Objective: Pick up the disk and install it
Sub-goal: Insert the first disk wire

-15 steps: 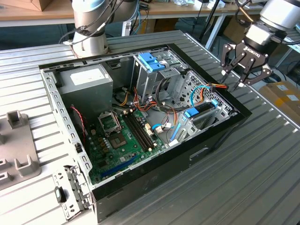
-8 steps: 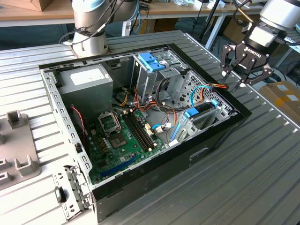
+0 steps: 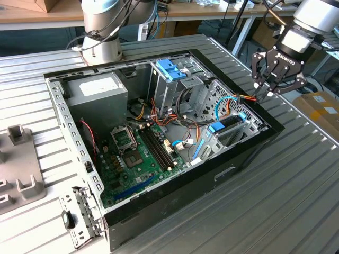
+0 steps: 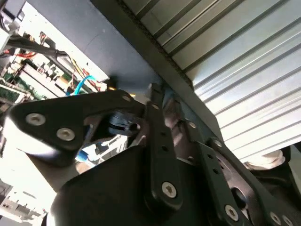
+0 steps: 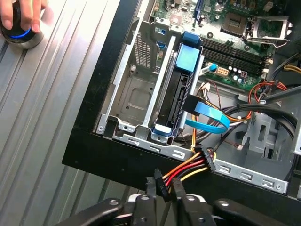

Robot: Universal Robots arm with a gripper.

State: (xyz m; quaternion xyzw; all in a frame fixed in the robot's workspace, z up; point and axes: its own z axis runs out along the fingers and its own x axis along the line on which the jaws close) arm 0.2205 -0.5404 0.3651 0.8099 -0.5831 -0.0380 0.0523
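Note:
The disk point(image 3: 229, 123), grey metal in a light-blue carrier point(image 5: 188, 61), stands on edge in the metal bay at the corner of the open computer case point(image 3: 249, 151) toward the exterior view's right. My gripper point(image 3: 263, 94) hovers just outside that corner, above the case's black rim. In the first wrist view the gripper point(image 5: 162, 188) is closing on a small black connector point(image 5: 161, 181). Its red, orange and yellow wires point(image 5: 186, 169) run to a second black plug point(image 5: 206, 161) at the bay's edge. In the second wrist view the black fingers point(image 4: 157, 127) point at the case rim.
A flat blue cable point(image 5: 209, 117) loops beside the disk. Inside the case are an upright drive cage with a blue handle point(image 3: 172, 71), a power supply point(image 3: 98, 90) and the motherboard point(image 3: 140, 153). A hand point(image 5: 23, 9) rests on a round device on the ribbed table. Grey fixtures point(image 3: 21, 159) lie at the exterior view's left.

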